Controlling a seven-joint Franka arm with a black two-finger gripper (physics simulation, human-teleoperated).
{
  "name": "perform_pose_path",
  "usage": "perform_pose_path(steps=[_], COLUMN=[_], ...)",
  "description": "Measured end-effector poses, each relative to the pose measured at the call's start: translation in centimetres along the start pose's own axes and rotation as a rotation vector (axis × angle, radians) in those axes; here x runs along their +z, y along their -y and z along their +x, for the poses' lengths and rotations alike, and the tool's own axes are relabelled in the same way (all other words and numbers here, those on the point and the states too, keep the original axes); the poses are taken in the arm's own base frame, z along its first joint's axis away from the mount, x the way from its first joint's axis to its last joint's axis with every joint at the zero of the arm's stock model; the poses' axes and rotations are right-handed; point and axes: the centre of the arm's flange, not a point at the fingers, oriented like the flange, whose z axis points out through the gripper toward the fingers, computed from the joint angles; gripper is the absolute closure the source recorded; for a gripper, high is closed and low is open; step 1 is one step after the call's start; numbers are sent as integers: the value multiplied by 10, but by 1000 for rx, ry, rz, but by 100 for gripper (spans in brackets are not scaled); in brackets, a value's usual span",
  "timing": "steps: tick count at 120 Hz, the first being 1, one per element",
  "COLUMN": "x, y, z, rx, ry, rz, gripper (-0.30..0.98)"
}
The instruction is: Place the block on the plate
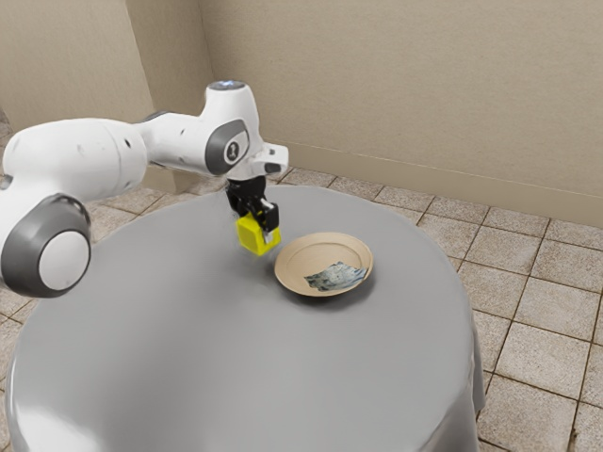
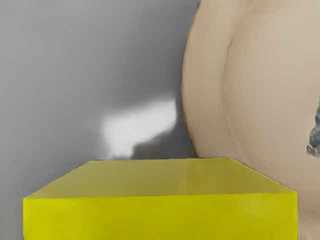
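Observation:
My black gripper [image 1: 255,218] is shut on the yellow block [image 1: 255,235], which hangs slightly tilted above the grey table, beside the plate. The tan round plate [image 1: 296,256] lies to the exterior view's right of the block, with a gap between them. In the wrist view the yellow block [image 2: 160,215] is large and close at the lower edge, and part of the plate [image 2: 207,75] lies beyond it. The block hides a bit of the plate's edge there.
A crumpled grey-blue piece [image 1: 336,276] lies on the plate toward its near side; a bit of this piece [image 2: 315,132] appears in the wrist view. The round table [image 1: 217,367] has a grey cloth, and its edge curves around the plate's far side. Walls stand behind.

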Motion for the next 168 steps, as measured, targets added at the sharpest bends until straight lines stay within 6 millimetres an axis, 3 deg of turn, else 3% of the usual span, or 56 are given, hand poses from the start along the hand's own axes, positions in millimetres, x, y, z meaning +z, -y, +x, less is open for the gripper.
perform_pose_path(steps=[19,41,54,91,112,120,146,168], x=[-29,-33,-28,14,15,6,-52,-106], y=[-41,-83,-96,-101,-100,-97,-84,-41], z=[8,18,24,31,31,31,17,-35], rx=[54,96,104,100,97,94,84,27], ry=[-17,-24,-29,-15,-22,-36,-38,24], rz=[-3,-38,-62,-84,-84,-81,-71,-53], gripper=[29,29,29,29,13,10,3,1])
